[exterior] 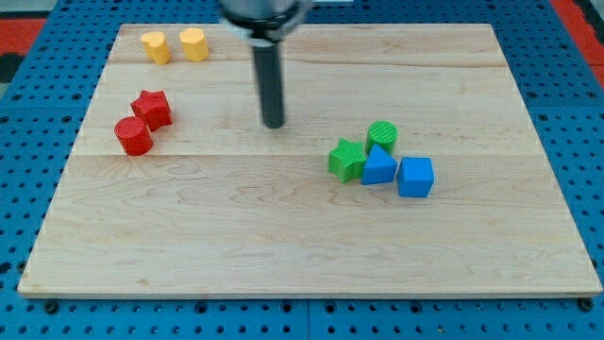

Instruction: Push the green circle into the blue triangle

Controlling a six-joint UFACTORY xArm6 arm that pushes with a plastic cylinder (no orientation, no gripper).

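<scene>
Wooden board [283, 236]: green circle [383, 134] right of my tip [274, 124] (touching blue triangle [378, 166]).

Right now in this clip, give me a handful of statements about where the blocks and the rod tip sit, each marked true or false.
1. The green circle sits right against the blue triangle. True.
2. My tip is touching the green circle. False: it is apart from it, toward the view's left.
3. The two yellow blocks lie near the view's top left. True.
4. The blue cube is on the view's left of the blue triangle. False: it is on its right.
5. The two red blocks sit side by side on the view's left. True.
6. The other green block lies among the red ones. False: it is beside the blue triangle.
</scene>
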